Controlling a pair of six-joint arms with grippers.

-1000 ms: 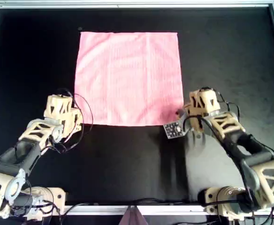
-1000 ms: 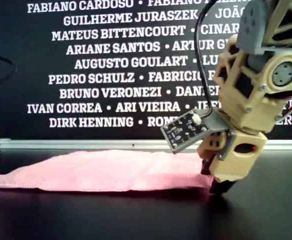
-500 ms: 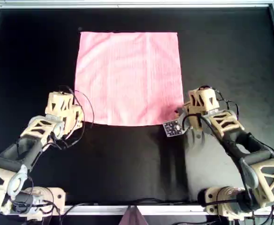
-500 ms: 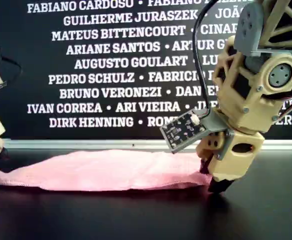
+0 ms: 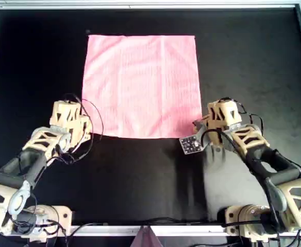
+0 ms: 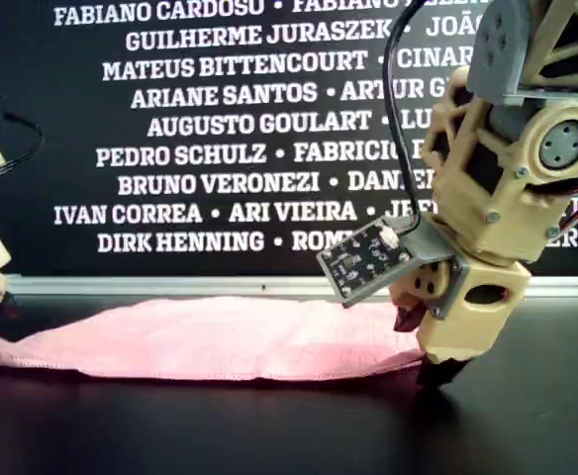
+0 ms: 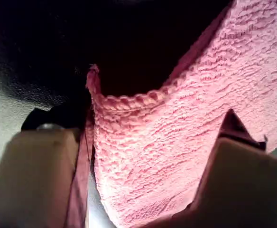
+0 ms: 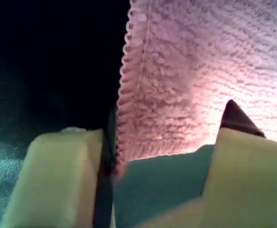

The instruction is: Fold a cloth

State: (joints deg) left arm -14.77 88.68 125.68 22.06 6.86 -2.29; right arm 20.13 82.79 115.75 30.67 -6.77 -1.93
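The light pink cloth [image 5: 141, 85] lies flat and spread on the black table, with its near edge towards the arms. One arm's gripper [image 5: 70, 121] sits at the cloth's near corner on the overhead view's left. The other arm's gripper [image 5: 220, 117] sits at the near corner on the overhead view's right. The wrist views do not show which arm is which. In the first wrist view my first gripper [image 7: 143, 121] is open, with a raised cloth corner [image 7: 176, 142] between its jaws. In the second wrist view my second gripper [image 8: 157, 118] is open around a cloth corner [image 8: 190, 71].
The black table [image 5: 37, 62] has a metal frame [image 5: 140, 5] round its edges. A small camera board [image 5: 190, 144] sticks out beside the gripper on the overhead view's right. In the exterior view a dark wall with white names [image 6: 220, 148] stands behind the cloth [image 6: 210, 338].
The arm on the overhead view's left has moved a little closer to the cloth's corner. The arm on the right has shifted slightly at its corner. The cloth has stayed spread.
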